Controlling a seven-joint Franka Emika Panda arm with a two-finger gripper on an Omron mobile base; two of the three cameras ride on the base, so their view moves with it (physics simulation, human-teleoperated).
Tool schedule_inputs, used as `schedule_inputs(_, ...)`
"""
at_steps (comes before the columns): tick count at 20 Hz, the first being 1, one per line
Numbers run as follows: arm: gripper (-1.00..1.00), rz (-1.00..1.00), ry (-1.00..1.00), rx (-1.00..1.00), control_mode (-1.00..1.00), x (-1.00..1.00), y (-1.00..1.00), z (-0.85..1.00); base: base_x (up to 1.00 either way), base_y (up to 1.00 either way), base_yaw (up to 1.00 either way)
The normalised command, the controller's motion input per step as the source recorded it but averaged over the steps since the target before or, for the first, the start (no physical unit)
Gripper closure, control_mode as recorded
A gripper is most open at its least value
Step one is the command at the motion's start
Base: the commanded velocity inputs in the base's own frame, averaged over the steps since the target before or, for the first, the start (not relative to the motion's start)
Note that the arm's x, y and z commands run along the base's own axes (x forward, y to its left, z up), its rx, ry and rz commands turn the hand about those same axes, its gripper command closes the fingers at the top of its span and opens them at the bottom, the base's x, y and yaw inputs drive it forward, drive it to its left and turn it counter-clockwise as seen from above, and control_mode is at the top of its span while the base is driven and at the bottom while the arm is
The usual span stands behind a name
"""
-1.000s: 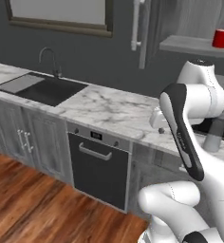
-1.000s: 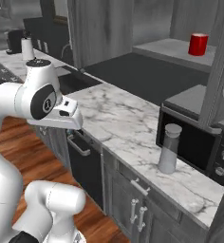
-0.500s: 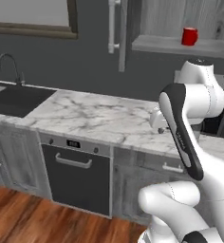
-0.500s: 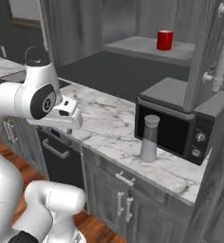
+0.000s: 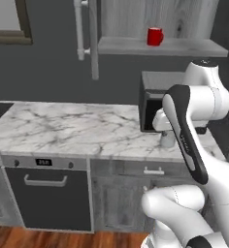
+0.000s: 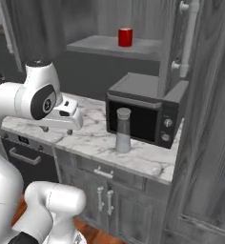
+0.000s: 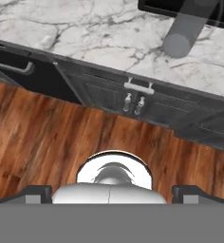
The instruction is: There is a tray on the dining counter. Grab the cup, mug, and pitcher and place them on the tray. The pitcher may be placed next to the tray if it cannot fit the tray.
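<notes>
Writing: you can read none; oven display blurred.
Pitcher (image 6: 122, 129): your arm hides most of it from the left.
Mug (image 6: 125, 37): on shelf.
Gripper (image 7: 112, 192): spread wide, empty.

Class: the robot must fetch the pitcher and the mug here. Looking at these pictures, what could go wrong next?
1. The pitcher is tall, slim and stands right in front of the microwave; a careless approach could likely tip it or strike the microwave.
2. The mug sits on a high shelf above; reaching it may strain the arm, and the open end effector still points floorward.
</notes>
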Motion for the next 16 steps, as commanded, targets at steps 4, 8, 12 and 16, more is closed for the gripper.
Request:
schedule_inputs(4, -1.00, 0.00, 0.00, 0.00, 1.00, 0.00, 0.00, 0.00, 0.24, 0.20, -0.32)
schedule_inputs(8, -1.00, 0.00, 0.00, 0.00, 1.00, 0.00, 0.00, 0.00, 0.25, 0.25, -0.32)
schedule_inputs(12, -1.00, 0.00, 0.00, 0.00, 1.00, 0.00, 0.00, 0.00, 0.28, 0.28, -0.33)
schedule_inputs(16, -1.00, 0.00, 0.00, 0.00, 1.00, 0.00, 0.00, 0.00, 0.28, 0.35, -0.34)
